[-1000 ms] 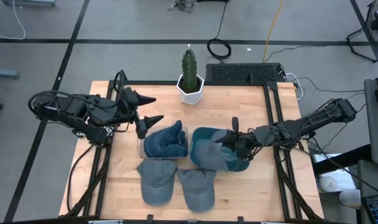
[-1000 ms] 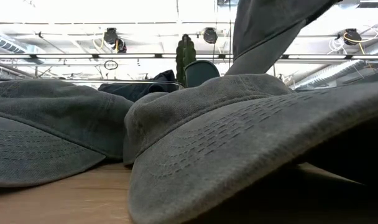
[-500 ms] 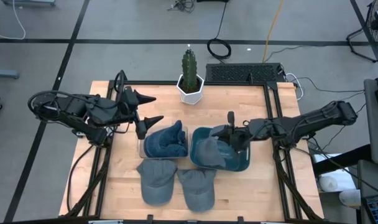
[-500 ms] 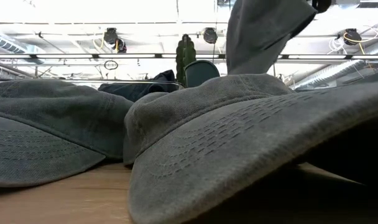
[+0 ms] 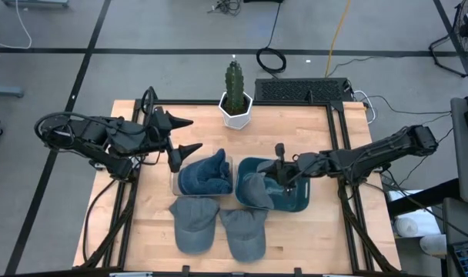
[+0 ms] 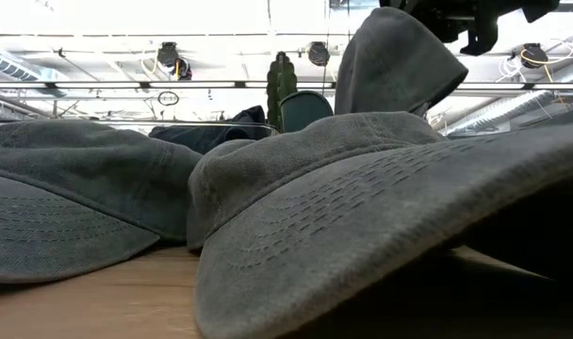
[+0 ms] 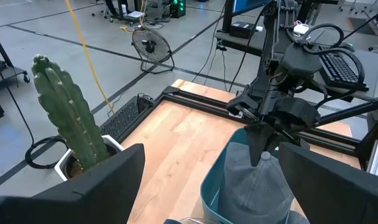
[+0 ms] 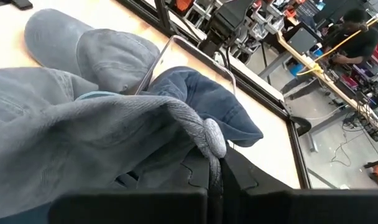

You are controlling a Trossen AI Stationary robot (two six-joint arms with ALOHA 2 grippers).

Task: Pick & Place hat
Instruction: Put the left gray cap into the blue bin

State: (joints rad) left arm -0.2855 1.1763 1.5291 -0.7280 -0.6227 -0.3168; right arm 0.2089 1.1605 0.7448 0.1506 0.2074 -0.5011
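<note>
Pinching a soft grey cap by its crown fabric, my right gripper is clamped tight over the teal plastic bin right of table centre. The washed-cotton cap hangs limp, over the left part of the bin; I can't tell which way its brim points. My left gripper waits at 10 o'clock, fingers spread wide. Blue caps fill a clear box; two grey caps lie at 6 o'clock.
</note>
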